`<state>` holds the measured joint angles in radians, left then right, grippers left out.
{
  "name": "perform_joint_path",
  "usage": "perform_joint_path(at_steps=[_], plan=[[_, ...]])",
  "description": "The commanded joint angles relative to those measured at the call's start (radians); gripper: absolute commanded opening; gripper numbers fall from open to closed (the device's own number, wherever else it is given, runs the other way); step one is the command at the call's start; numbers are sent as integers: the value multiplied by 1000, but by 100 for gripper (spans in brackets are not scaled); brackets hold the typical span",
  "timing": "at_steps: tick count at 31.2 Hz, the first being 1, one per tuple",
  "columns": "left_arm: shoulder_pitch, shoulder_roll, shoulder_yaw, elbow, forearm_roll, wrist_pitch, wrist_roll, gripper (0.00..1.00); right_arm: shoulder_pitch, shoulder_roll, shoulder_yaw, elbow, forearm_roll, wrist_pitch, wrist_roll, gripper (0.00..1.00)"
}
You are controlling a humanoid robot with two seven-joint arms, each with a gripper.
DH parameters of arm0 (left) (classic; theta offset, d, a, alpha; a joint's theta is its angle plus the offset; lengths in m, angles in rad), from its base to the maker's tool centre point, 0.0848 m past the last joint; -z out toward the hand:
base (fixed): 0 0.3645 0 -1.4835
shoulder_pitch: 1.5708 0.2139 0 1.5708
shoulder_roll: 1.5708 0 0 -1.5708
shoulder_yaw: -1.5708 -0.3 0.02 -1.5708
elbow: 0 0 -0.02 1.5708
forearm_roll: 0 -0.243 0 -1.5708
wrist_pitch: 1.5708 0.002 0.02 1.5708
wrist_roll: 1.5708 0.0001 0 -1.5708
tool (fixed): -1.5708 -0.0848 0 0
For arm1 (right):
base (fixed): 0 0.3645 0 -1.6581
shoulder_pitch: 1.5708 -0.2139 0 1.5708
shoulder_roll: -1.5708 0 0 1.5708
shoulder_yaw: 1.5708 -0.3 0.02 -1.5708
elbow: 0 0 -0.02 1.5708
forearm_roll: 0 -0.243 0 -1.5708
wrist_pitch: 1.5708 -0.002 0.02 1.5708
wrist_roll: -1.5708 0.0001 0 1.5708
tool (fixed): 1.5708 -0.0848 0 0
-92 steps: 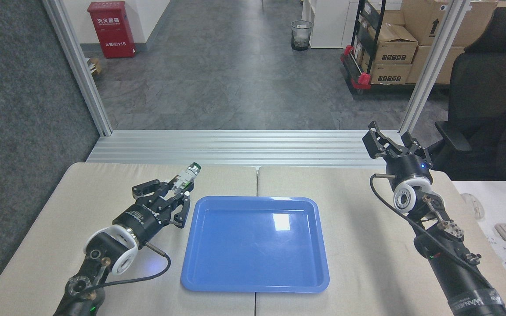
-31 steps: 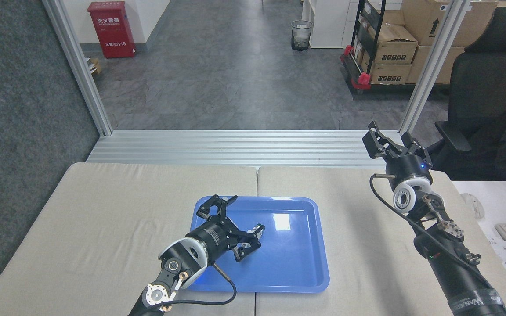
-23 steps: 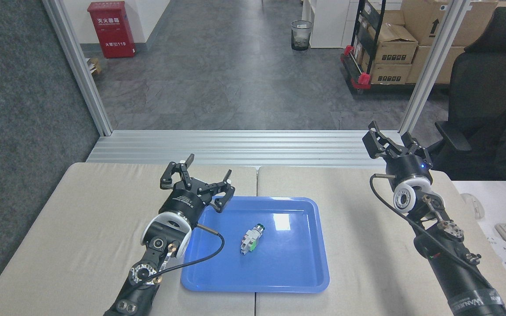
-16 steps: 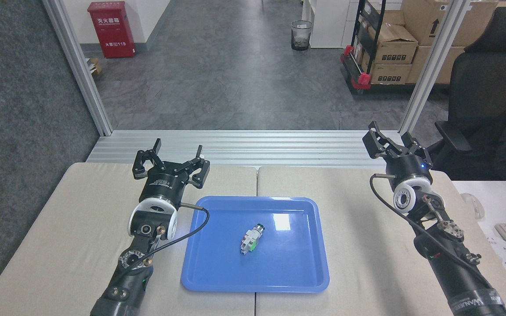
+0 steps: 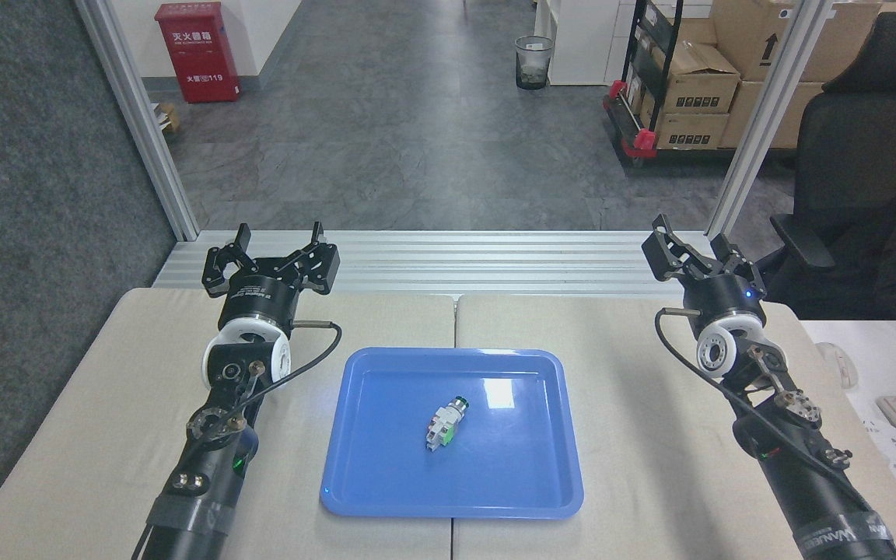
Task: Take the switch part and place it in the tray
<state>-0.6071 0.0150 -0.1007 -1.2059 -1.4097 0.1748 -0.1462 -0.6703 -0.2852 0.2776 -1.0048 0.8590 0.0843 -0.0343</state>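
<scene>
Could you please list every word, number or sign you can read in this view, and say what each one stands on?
"119", after white characters too blurred to read: red cabinet on the floor.
Upward black arrow: cardboard box at the top right.
"WANRE…", cut off: tape on the right arm.
Small white print, unreadable: left gripper body.
Dark labels, unreadable: stacked boxes.

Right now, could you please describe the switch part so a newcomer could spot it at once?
Find the blue tray on the beige table. Near its middle lies the switch part, the tray's only content: small, white-grey, green accents, with a dark silver-ringed cap.
</scene>
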Motion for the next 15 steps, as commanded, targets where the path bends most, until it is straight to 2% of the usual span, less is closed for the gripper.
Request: perform_joint_path(at_steps=[1,15], plan=[[-19,5,49,57,23,-1,1,100,0,0,0,0,0,0,1,99],[-20,5,49,54,23,-5,1,100,0,0,0,0,0,0,1,99]])
